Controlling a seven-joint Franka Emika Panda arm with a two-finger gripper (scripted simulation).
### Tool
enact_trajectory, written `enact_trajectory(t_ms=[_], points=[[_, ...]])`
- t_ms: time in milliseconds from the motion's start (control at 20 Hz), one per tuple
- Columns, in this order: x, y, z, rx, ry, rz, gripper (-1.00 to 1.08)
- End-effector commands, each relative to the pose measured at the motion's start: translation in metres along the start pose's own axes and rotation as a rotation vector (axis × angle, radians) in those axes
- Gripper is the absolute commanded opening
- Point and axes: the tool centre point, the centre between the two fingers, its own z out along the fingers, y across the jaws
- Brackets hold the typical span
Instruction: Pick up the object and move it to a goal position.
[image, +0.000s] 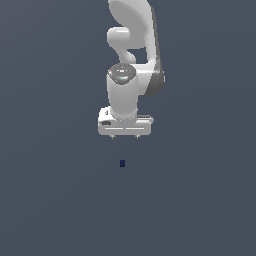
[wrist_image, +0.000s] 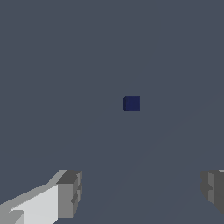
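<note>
Navy-blue block (image: 122, 163), tiny and roughly cube-shaped, is lying alone on the flat grey-blue floor (image: 45, 200), unheld and touching nothing else. In the exterior view it is sitting at about six o'clock from the gripper (image: 125, 136), apart from it, with bare floor showing between the two. The white arm (image: 132, 50) is reaching in from twelve o'clock, its wrist pointing toward the floor. In the wrist view the block (wrist_image: 131, 103) is showing one lit face and a darker side, ahead of the gripper (wrist_image: 142, 192) and not between its tips. The jaws are standing wide apart with nothing between them: one grey fingertip (wrist_image: 70, 192) is showing at one edge, and the other is peeking in at the opposite edge.
</note>
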Motion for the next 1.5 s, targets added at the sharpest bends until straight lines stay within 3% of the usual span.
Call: enact_trajectory(t_ms=[0, 450, 850, 1450], points=[[0.0, 0.0, 0.0, 0.0, 0.0, 0.0, 1.0], [0.0, -0.024, -0.003, 0.029, 0.013, 0.011, 1.0], [0.001, -0.024, -0.002, 0.029, 0.012, 0.031, 1.0], [0.01, -0.019, 0.011, 0.036, 0.004, 0.237, 1.0]])
